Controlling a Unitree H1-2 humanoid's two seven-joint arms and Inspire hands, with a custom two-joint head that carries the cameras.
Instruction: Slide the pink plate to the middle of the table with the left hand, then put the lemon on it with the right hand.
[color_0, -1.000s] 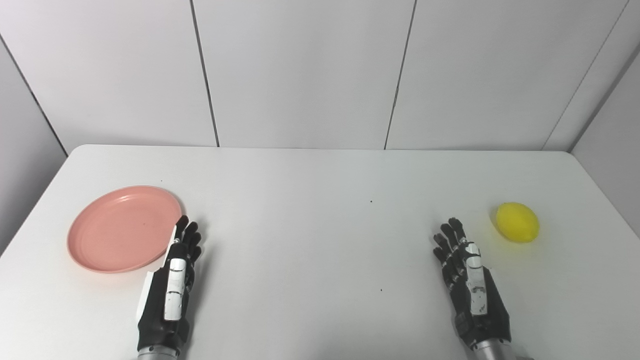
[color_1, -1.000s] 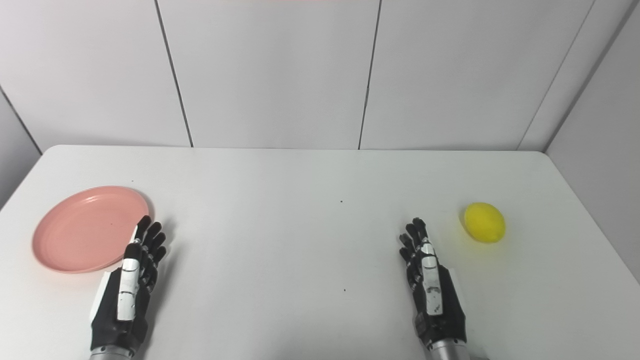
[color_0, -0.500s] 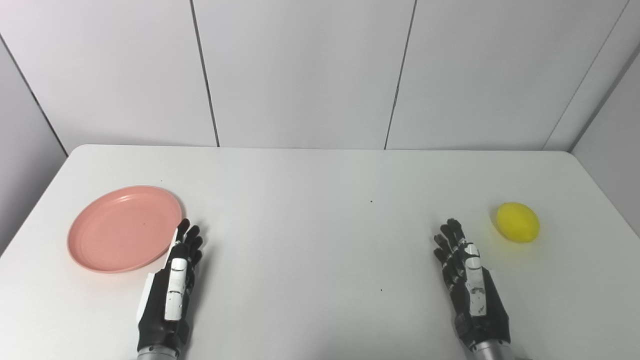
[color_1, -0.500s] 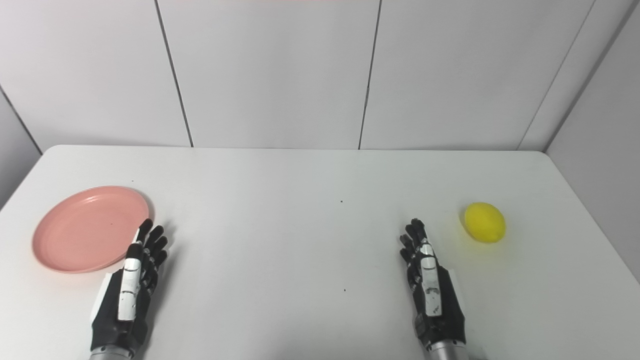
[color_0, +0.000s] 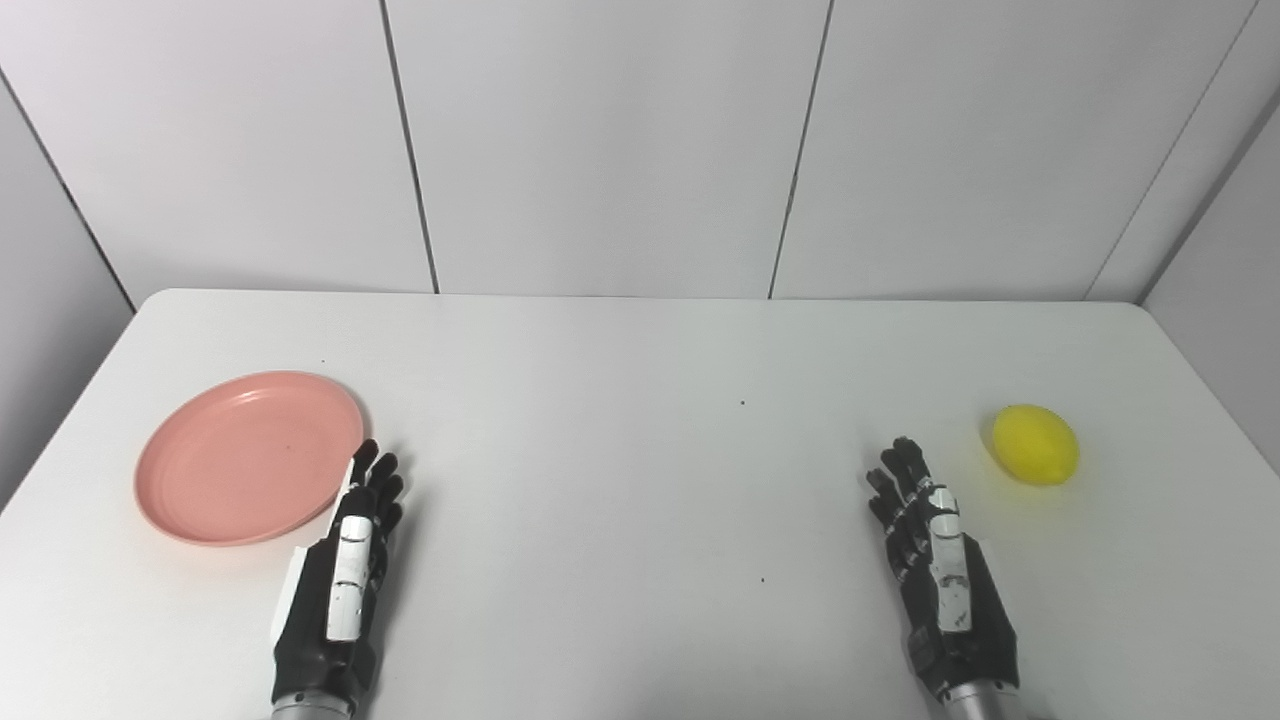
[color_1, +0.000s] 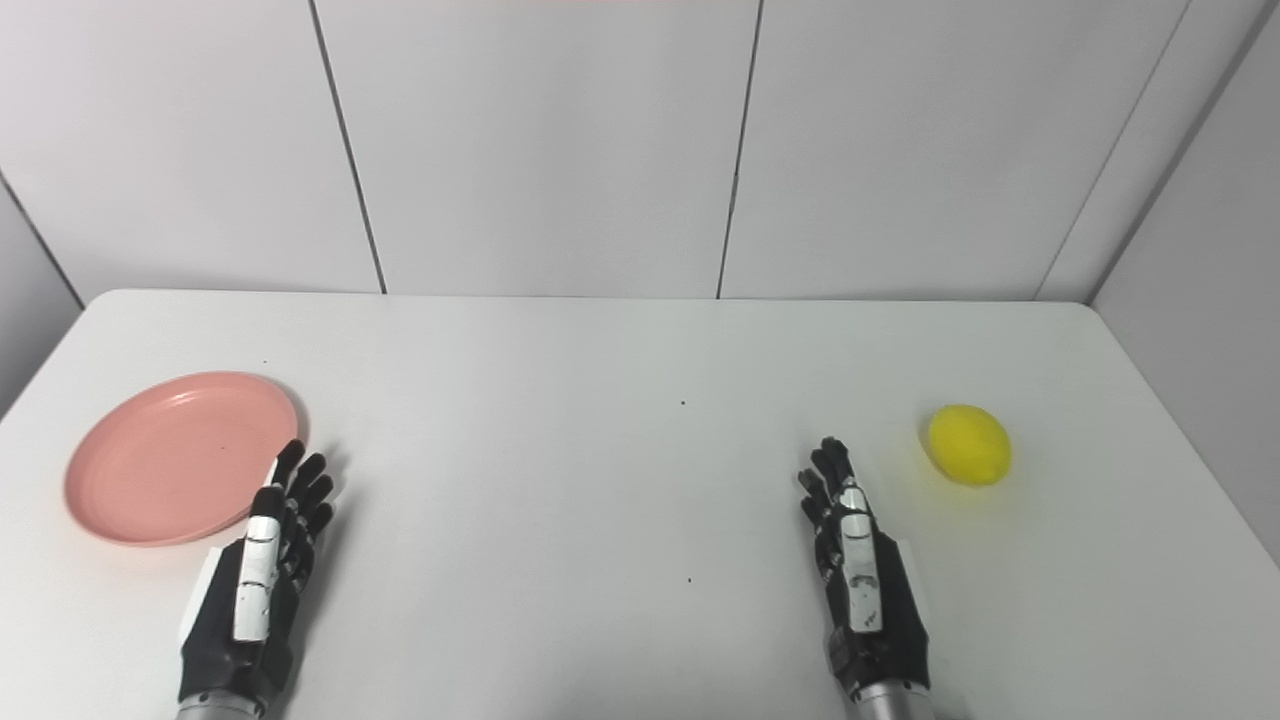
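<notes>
A white table (color_1: 600, 350) fills the lower frame. The pink plate (color_1: 160, 460) lies at the left, the lemon (color_1: 968, 445) at the right. The left hand (color_1: 255, 590), lower left, lies flat with fingers extended, fingertips just beside the plate's rim. The right hand (color_1: 865, 590), lower right, is likewise flat and holds nothing, near the lemon but apart.

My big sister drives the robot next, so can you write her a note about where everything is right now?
Left hand: open, holding nothing, beside the right edge of the pink plate; whether they touch is unclear.
Right hand: open, holding nothing, short of the lemon and apart from it.
The plate sits on the left side of the table, the lemon on the right side.
Done: nothing yet.
Left: slide the plate to the middle with the left hand, then put the lemon on it with the right.
</notes>
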